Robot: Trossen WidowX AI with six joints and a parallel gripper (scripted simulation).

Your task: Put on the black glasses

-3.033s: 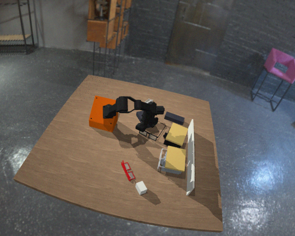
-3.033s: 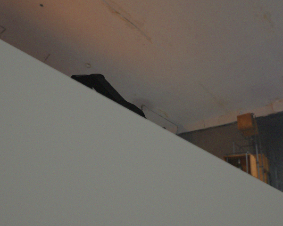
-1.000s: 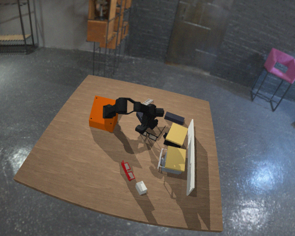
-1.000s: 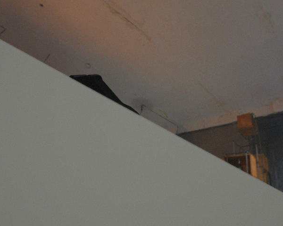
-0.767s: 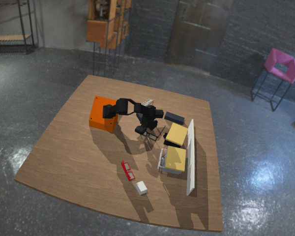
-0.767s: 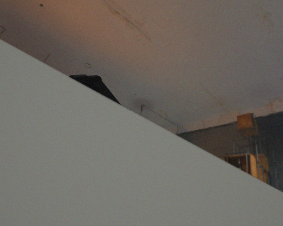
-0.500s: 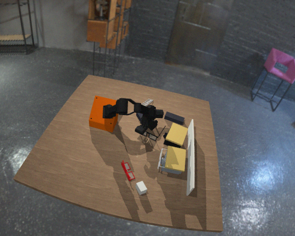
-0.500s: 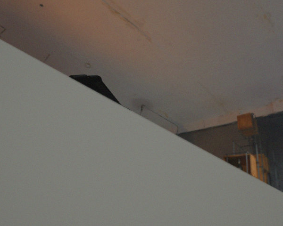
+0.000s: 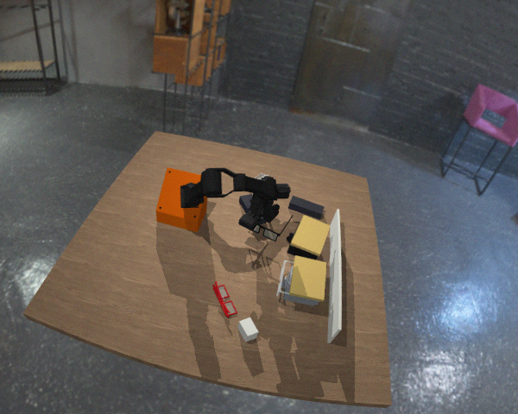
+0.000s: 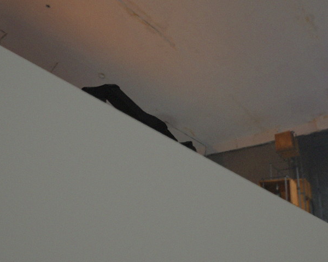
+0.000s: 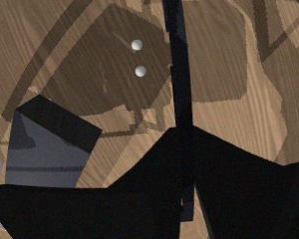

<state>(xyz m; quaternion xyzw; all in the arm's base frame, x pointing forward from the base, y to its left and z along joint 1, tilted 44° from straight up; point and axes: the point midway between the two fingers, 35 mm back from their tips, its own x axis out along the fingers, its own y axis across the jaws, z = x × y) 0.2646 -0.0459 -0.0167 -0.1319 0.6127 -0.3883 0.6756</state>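
My gripper (image 9: 255,227) (image 11: 181,135) is shut on the black glasses (image 9: 270,234) (image 11: 180,75) and holds them above the table, with one temple reaching toward the rear head in the top view. In the wrist view the dark frame bar runs up between the fingertips. Two display heads stand side by side, seen from above as yellow-topped blocks: the rear one (image 9: 310,235) has a black part below it, and the front one (image 9: 309,278) has a pale wire-like frame at its face. Which head bears the yellow tag cannot be told. The exterior view is mostly blocked by a pale surface.
A white panel (image 9: 335,276) stands behind the heads. A dark block (image 9: 306,207) lies beside the rear head. Red glasses (image 9: 224,297) and a white cube (image 9: 248,329) are nearer the front edge. An orange box (image 9: 181,200) is at the left. Another dark block (image 11: 45,149) is near my fingers.
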